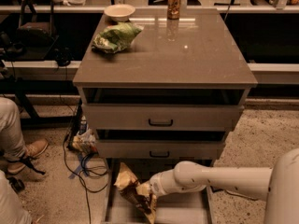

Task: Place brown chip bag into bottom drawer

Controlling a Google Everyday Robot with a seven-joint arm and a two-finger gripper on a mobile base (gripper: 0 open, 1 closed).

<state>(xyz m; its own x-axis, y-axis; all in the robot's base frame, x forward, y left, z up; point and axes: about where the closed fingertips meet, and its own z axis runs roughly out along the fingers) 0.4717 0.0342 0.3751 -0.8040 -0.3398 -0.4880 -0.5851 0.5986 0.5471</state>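
One end effector (150,190) grips brown chip bag (129,186) over bottom drawer (187,210), under countertop (187,55).

The white arm (224,180) reaches in from the lower right, nearly level, with a rounded joint near the middle. The hand (146,192) is at its left end, low down, and grips the brown chip bag (127,183).

Left of bottom drawer (183,214) crowded by hand (150,190) and brown chip bag (130,186)

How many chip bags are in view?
2. The green chip bag lies on the cabinet top beside the bowl; the brown chip bag is at the gripper, over the open bottom drawer.
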